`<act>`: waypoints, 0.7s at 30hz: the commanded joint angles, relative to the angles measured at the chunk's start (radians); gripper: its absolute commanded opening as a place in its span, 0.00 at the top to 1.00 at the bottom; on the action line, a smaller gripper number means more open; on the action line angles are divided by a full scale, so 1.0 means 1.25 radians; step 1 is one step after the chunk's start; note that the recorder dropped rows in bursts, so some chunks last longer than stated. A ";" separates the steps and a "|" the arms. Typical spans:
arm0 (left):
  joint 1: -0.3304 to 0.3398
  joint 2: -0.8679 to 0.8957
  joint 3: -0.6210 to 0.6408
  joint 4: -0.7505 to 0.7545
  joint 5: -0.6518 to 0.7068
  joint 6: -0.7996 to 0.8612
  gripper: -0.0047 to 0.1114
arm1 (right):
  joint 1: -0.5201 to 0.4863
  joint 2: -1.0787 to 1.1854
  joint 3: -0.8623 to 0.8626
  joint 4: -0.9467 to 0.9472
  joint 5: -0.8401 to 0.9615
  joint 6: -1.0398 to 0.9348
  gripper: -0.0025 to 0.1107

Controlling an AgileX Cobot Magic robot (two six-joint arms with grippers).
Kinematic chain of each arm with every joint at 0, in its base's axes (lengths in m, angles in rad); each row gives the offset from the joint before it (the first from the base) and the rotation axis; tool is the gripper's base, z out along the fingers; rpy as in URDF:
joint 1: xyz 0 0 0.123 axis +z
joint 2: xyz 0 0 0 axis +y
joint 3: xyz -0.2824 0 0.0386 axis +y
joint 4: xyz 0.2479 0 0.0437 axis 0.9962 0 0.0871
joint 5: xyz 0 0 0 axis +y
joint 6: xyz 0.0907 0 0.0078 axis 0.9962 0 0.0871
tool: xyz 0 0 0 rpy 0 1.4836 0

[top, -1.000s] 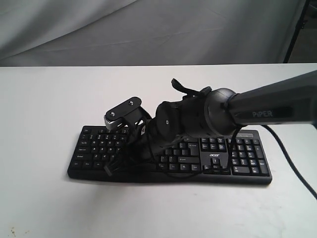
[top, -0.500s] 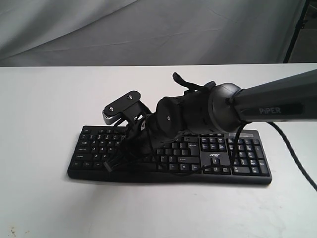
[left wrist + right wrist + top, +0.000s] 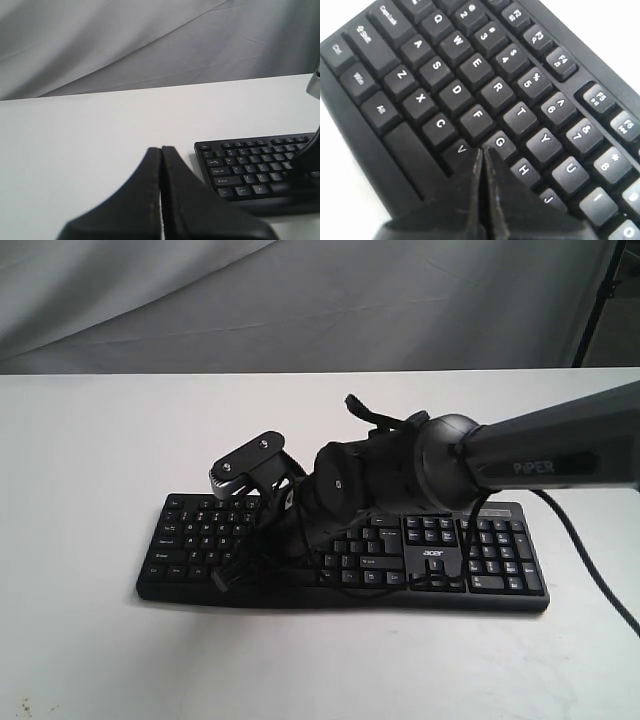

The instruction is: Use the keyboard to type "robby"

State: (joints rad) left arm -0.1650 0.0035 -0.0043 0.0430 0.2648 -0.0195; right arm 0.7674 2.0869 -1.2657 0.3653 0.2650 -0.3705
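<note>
The black keyboard (image 3: 480, 560) lies across the white table, with its acer logo (image 3: 432, 554) facing the front. My right arm reaches over it from the right. The right gripper (image 3: 280, 552) points down at the letter keys left of the middle. In the right wrist view this gripper (image 3: 482, 150) is shut, and its tips sit just below the gap between V (image 3: 461, 149) and G (image 3: 499, 142), hiding the key under them. My left gripper (image 3: 161, 149) is shut and empty over bare table, off the keyboard's (image 3: 250, 165) Esc end. It is outside the exterior view.
Thin black cable loops (image 3: 350, 585) lie over the keyboard's middle. A thicker cable (image 3: 590, 570) runs off the table at the right. A grey cloth (image 3: 300, 300) hangs behind the table, and a black stand leg (image 3: 600, 300) is at the far right.
Half a second ago the right wrist lifted and tilted a little. It has now come back down toward the keys. The keyboard has not moved.
</note>
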 commanded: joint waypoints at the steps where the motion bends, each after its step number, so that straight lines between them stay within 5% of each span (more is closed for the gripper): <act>1: -0.005 -0.003 0.003 0.004 -0.006 -0.002 0.96 | -0.021 -0.039 -0.004 -0.013 0.013 0.009 0.98; 21: -0.005 -0.003 0.003 0.004 -0.006 -0.002 0.96 | -0.053 0.026 -0.069 0.000 0.024 -0.004 0.98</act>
State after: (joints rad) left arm -0.1650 0.0035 -0.0043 0.0430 0.2648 -0.0195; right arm 0.7002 2.1110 -1.3449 0.3599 0.3163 -0.3662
